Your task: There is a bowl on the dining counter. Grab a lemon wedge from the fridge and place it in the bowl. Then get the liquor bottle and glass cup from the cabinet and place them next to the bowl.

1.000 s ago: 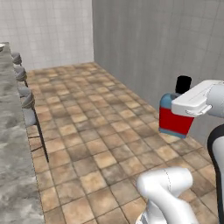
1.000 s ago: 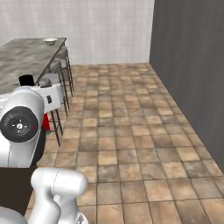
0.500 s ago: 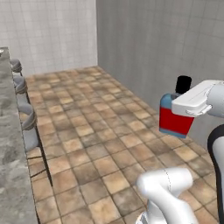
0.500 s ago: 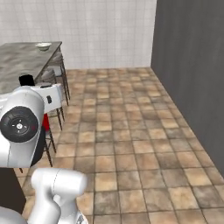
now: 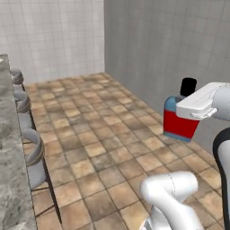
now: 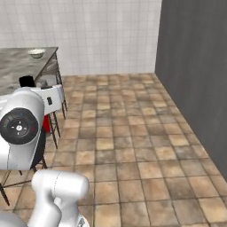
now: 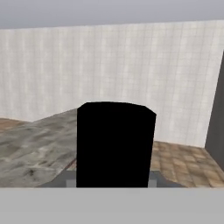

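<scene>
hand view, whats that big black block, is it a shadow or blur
Hand view: no shadow, it is the liquor bottle's black cap, close to the lens, sharp-edged. Left base view: flat even light, bottle held at the hand. Right base view: soft, no glare.

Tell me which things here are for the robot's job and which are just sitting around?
For the job:
liquor bottle, carried up off the floor at the robot's hand
bowl, far end of the counter
dining counter

Just around:
stools lined along the counter
brown tiled floor
white tiled wall
</scene>
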### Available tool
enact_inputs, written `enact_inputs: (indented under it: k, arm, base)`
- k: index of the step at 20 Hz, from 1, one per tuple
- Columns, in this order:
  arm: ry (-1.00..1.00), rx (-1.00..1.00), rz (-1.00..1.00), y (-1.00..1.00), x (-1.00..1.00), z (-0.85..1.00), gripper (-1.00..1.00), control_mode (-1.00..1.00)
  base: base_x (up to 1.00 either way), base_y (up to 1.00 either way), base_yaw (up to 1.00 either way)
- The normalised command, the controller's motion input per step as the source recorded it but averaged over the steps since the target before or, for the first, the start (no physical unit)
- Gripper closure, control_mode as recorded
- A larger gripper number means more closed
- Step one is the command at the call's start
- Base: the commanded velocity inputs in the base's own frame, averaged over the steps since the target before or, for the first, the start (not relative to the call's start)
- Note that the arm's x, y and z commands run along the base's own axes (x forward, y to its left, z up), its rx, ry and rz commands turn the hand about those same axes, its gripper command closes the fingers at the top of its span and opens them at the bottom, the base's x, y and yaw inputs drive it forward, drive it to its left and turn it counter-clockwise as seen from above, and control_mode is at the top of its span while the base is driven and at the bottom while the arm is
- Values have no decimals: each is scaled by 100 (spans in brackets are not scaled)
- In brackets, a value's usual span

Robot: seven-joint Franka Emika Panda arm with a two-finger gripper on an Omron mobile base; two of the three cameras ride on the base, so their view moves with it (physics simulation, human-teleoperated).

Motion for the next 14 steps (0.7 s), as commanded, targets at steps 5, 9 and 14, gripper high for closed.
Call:
enact_inputs:
  k: [5, 9, 14]
  arm:
    - [0, 0, 0, 0, 0, 0, 100, 100]
    - [0, 0, 0, 0, 0, 0, 100, 100]
    - [0, 0, 0, 0, 0, 0, 100, 100]
  base:
    - [100, 0, 0]
    - [100, 0, 0]
    - [100, 0, 0]
